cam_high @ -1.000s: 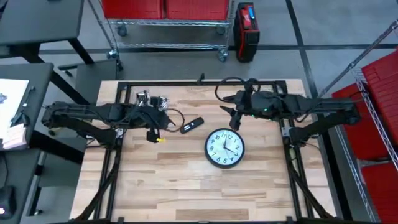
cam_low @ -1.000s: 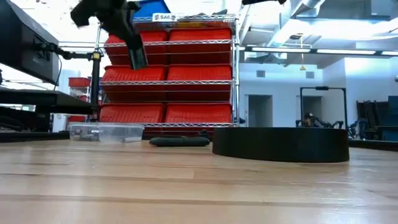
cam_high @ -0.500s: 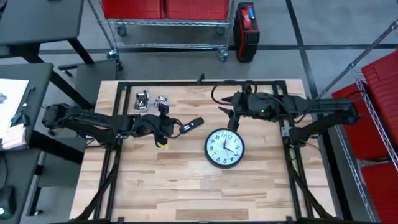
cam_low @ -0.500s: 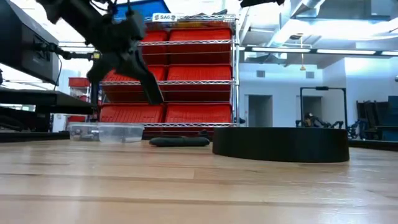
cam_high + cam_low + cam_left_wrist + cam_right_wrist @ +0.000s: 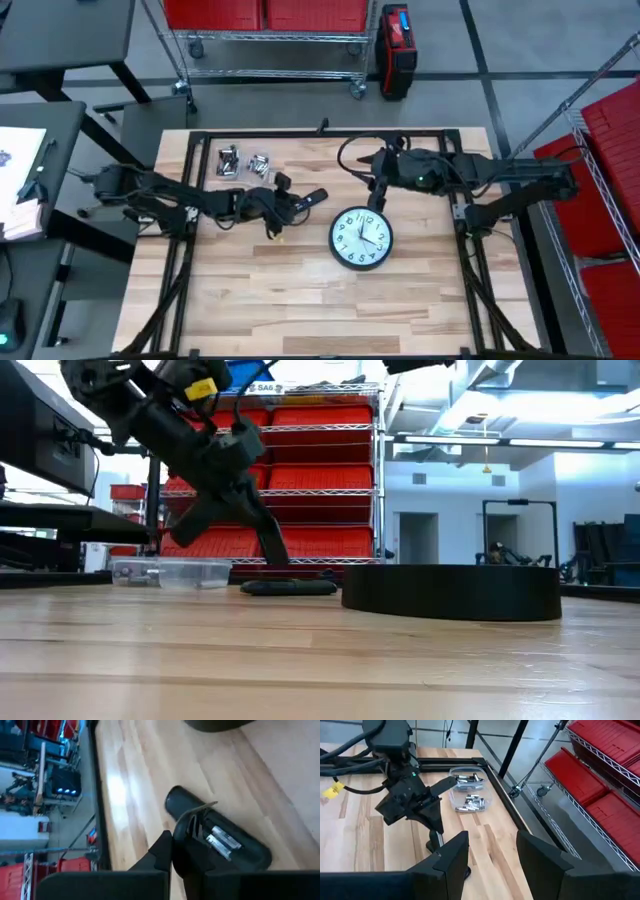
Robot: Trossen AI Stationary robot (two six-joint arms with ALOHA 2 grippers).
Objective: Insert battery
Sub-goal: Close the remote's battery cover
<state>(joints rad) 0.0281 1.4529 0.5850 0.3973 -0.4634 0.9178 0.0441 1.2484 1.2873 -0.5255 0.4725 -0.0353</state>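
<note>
A black remote (image 5: 312, 198) lies flat on the table left of the far side of the round wall clock (image 5: 361, 238). Its battery compartment (image 5: 220, 837) is open and shows metal cells inside. My left gripper (image 5: 290, 207) hovers just left of the remote, slanting down toward it, and is shut on a silver battery (image 5: 436, 839). In the low view its fingers (image 5: 272, 548) end just above the remote (image 5: 288, 587). My right gripper (image 5: 377, 190) hangs open above the clock's far rim, holding nothing. My left gripper pinches the battery's upper end (image 5: 435, 831) between its two fingers. The fingers come slanting down from the table's left. The battery points down below the fingertips, over the remote's near-left end. Whether its lower end touches the remote I cannot tell.
Two clear tubs of loose batteries (image 5: 245, 162) stand at the far left of the table, also seen in the right wrist view (image 5: 470, 795). The clock lies face up at the centre. The table's near half is bare wood (image 5: 320, 310).
My left gripper has travelled toward the table's right edge and come down, from left of the remote to just over it, carrying the battery. The remote and the clock have stayed in place.
</note>
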